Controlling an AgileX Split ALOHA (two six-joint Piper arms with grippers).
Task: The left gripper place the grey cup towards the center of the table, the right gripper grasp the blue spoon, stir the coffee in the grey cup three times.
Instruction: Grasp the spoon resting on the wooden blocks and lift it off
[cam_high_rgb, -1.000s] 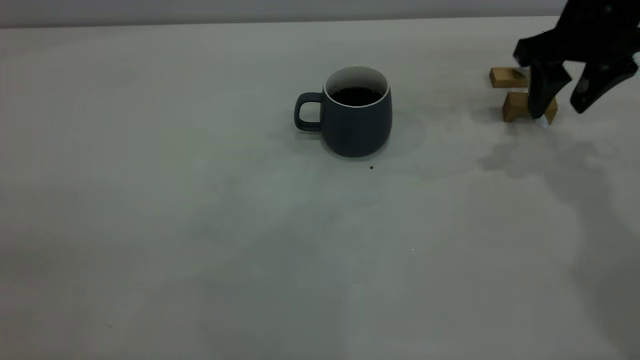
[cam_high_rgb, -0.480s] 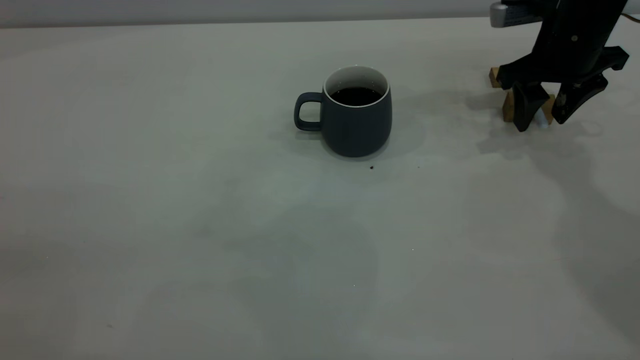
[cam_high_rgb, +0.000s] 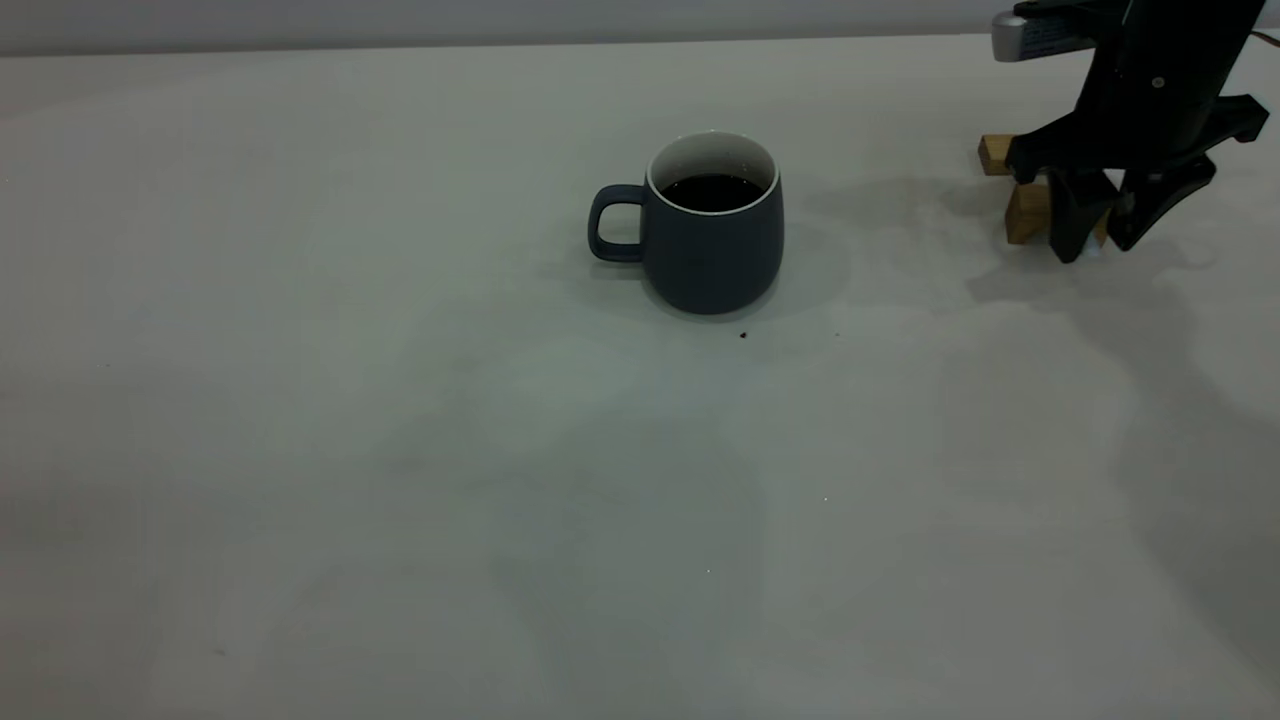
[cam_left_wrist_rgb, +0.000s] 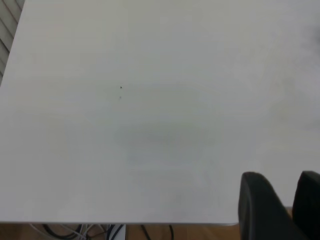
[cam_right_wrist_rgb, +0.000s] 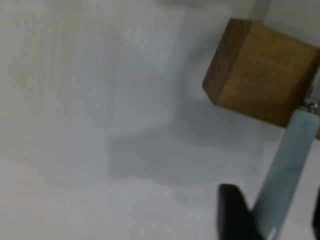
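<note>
The grey cup (cam_high_rgb: 710, 235) stands upright near the middle of the table (cam_high_rgb: 400, 450), its handle to the left and dark coffee (cam_high_rgb: 712, 192) inside. At the far right, my right gripper (cam_high_rgb: 1097, 250) points down at the nearer wooden block (cam_high_rgb: 1028, 212). In the right wrist view the blue spoon (cam_right_wrist_rgb: 287, 170) leans its pale handle on that block (cam_right_wrist_rgb: 260, 70) and passes between the open fingers of the right gripper (cam_right_wrist_rgb: 274, 200). One finger (cam_right_wrist_rgb: 235, 215) touches the handle. The left gripper (cam_left_wrist_rgb: 280, 176) hovers apart over bare table near an edge, open and holding nothing.
A second wooden block (cam_high_rgb: 995, 153) lies just behind the first. A tiny dark speck (cam_high_rgb: 743, 335) sits in front of the cup. Wood floor and cables (cam_left_wrist_rgb: 100, 231) show past the table edge in the left wrist view.
The right gripper came down around the spoon at the nearer block and its fingers drew closer together. The cup has not moved.
</note>
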